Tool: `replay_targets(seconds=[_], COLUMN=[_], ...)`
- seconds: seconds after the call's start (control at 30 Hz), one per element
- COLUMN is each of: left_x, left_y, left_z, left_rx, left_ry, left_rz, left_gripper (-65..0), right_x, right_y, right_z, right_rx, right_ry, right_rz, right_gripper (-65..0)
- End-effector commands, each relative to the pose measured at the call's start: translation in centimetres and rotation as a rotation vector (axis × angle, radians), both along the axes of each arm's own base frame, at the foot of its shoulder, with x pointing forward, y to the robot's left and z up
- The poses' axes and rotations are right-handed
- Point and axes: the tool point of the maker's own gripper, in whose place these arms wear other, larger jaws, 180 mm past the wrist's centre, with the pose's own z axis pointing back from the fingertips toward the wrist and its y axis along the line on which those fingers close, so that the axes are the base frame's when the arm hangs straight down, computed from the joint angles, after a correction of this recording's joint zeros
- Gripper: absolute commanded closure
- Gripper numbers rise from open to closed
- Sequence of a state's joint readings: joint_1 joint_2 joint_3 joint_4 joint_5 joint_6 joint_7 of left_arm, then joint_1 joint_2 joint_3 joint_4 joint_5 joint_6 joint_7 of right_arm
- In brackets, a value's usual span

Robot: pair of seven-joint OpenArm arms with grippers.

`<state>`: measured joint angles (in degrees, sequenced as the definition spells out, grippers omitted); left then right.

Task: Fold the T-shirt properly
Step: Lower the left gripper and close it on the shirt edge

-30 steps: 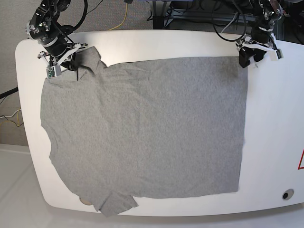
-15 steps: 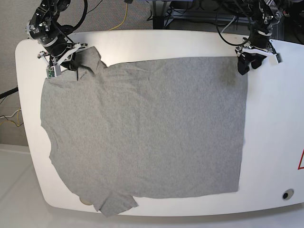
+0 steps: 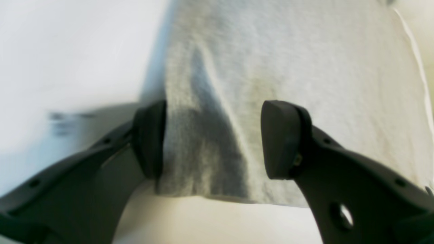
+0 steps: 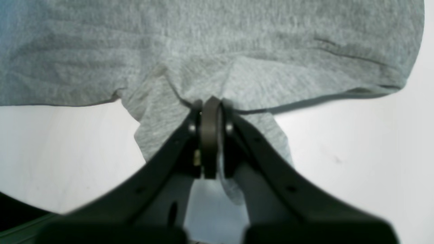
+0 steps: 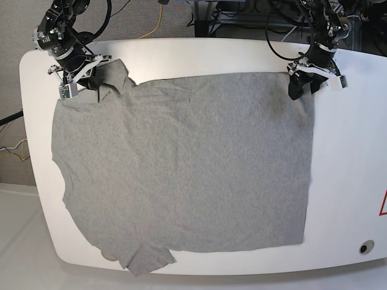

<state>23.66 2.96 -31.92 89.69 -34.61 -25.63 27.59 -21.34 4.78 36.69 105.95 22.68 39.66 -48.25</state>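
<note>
A large plain heather-grey short-sleeved knit T-shirt (image 5: 181, 163) lies spread flat over most of the white rounded desk (image 5: 351, 181), its straight hem running along the side toward the desk's right edge and its sleeves toward the left edge. One sleeve sits at the far left corner of the desk, the other hangs slightly over the near edge. The right gripper (image 4: 210, 112), at the far left corner in the base view, has its dark claw pressed together, pinching a bunched fold of the sleeve fabric there. The left gripper (image 3: 213, 139) is at the far right corner of the shirt, near the desk's far edge; its two dark fingers (image 3: 281, 139) stand spread, straddling the shirt's corner where a small ridge of cloth rises between them, with one finger at the cloth's edge
</note>
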Motion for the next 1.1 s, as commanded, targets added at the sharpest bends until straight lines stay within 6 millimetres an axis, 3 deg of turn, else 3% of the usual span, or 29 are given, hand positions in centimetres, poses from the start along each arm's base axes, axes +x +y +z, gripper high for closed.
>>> replay_targets(seconds=[0.0,0.63,1.07], left_x=[-2.3,-1.7,-1.6], left_y=[-0.8,-3.0,-3.0], left_z=[-2.4,-0.9,-0.5], left_rx=[0.002,-0.013,-0.005], left_ry=[0.141,0.128,0.129], left_rz=[-0.036,-0.077,-0.089], left_gripper=[-40.1,-40.1,-40.1], right_x=[0.5,0.6,0.7], right_y=[-0.3,-0.3,-0.3], right_z=[0.9,1.0,1.0], right_rx=[-0.008,-0.007,-0.007], right_ry=[-0.038,-0.041,-0.042], right_rz=[0.005,0.006,0.006], right_gripper=[0.0,0.0,0.0])
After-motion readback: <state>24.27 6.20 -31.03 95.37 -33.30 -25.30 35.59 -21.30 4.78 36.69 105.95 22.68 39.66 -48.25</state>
